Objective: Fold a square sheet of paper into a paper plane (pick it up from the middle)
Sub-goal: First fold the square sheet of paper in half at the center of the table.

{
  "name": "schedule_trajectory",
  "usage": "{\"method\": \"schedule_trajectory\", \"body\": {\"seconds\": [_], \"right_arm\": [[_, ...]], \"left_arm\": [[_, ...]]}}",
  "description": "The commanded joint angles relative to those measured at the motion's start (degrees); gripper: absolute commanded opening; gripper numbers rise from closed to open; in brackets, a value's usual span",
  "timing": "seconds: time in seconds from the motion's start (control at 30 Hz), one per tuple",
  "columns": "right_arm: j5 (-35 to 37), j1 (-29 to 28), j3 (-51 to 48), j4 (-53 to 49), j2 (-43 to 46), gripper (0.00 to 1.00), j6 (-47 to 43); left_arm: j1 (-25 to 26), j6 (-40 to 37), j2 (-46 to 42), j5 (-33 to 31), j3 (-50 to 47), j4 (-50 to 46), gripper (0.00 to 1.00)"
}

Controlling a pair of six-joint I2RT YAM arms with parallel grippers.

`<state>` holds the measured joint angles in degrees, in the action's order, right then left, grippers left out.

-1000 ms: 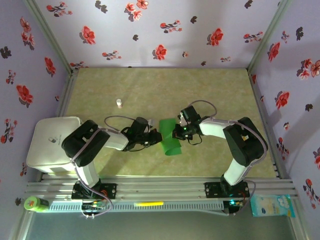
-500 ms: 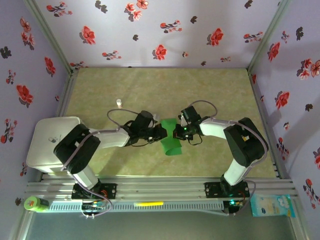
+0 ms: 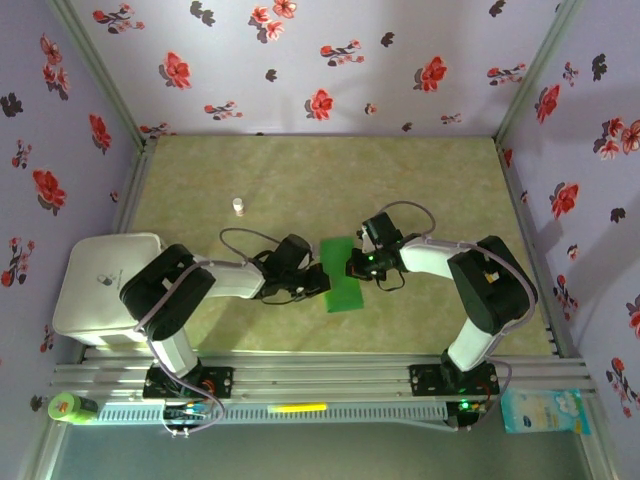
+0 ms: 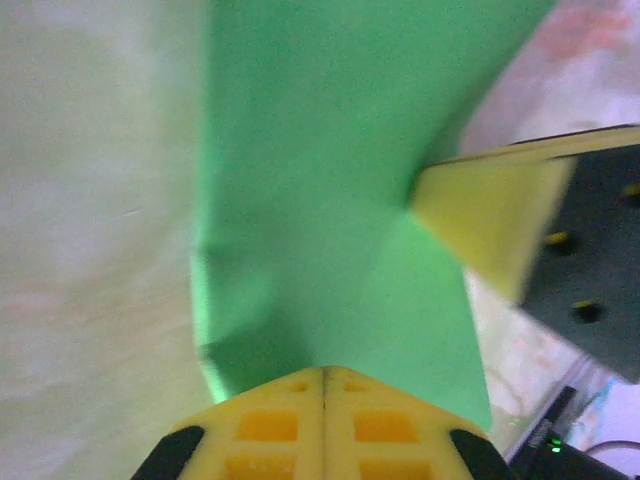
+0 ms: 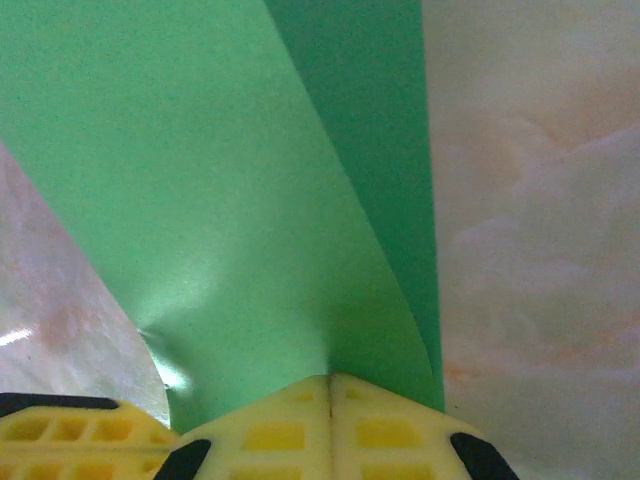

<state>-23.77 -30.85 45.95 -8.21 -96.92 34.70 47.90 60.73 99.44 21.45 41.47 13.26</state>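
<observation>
The square sheet of paper (image 3: 340,285) is folded over into a narrow green strip, roughly mid-table (image 3: 300,170), a bit toward the near edge. The left gripper (image 3: 322,281) is pinched tight on its left edge, and the right gripper (image 3: 352,268) is clamped on the right edge, facing it. A tiny white bottle (image 3: 238,206) stands well apart, toward the far left corner.

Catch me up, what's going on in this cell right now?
Both arms meet mid-table on the green sheet of paper, which is doubled over into a narrow strip, not yet a plane. The left gripper is shut on its left edge and the right gripper is shut on its right edge. A small white bottle stands apart, farther back on the left.
</observation>
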Motion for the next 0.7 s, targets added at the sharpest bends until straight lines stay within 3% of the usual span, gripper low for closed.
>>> {"method": "schedule_trajectory", "body": {"seconds": [0.0,0.4,0.67], "right_arm": [[4.9,0.4,-3.1,-5.9,-1.7,0.0,0.5],[4.8,0.4,-3.3,-5.4,-2.3,0.0,0.1],[4.8,0.4,-3.2,-5.3,-2.1,0.0,0.3]], "left_arm": [[0.0,-2.1,1.1,-1.7,-3.0,-2.0,0.0],[0.6,-1.2,-5.6,-2.0,0.6,-2.7,0.0],[1.6,1.3,-2.0,1.1,2.1,1.4,0.0]]}}
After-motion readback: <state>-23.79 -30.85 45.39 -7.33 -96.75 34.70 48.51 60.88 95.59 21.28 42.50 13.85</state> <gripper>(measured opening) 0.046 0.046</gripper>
